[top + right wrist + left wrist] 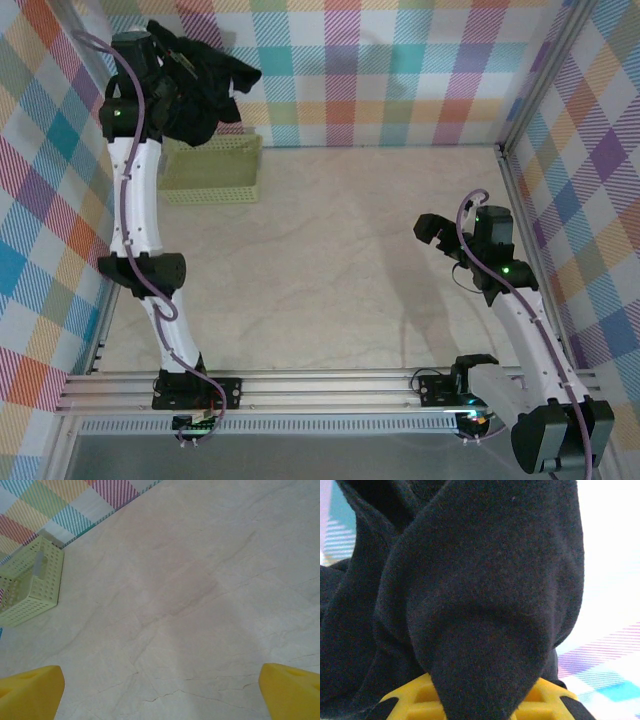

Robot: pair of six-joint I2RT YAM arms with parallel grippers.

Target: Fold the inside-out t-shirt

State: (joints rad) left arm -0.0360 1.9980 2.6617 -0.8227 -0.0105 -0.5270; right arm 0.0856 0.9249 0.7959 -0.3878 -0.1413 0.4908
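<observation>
1. Left gripper (485, 702), at the upper left of the top view, is clamped on the inside-out t-shirt (195, 75). In its wrist view the yellow fingers (415, 700) peek out at the bottom edge, with black cloth bulging between and over them.
2. Bunched into a dark clump, the t-shirt (470, 580) drapes around the end of the left arm (135, 200). One fold sticks out to the right, and the rest hangs down in front of the checked wall (380, 60).
3. The lowest folds overlap the far rim of the pale green basket (212, 170) in the top view. Whether cloth and basket touch cannot be told.
4. The basket stands on the table (330, 250) at the upper left, close to the back wall. In the right wrist view it sits at the left edge (30, 587), and its lattice sides are plain to see.
5. Right gripper (435, 230) hovers at the right of the top view, well apart from the shirt and the basket. Its jaws are spread wide, with one yellow fingertip (30, 692) in the lower left corner of its wrist view and the other in the lower right. Nothing lies between them but bare table (200, 580).
6. The tabletop is a pale, marble-like beige with faint veins.
7. Pastel plaid walls close in the back and both sides, and a metal rail (330, 385) runs along the bottom of the top view where both arm bases are bolted.
</observation>
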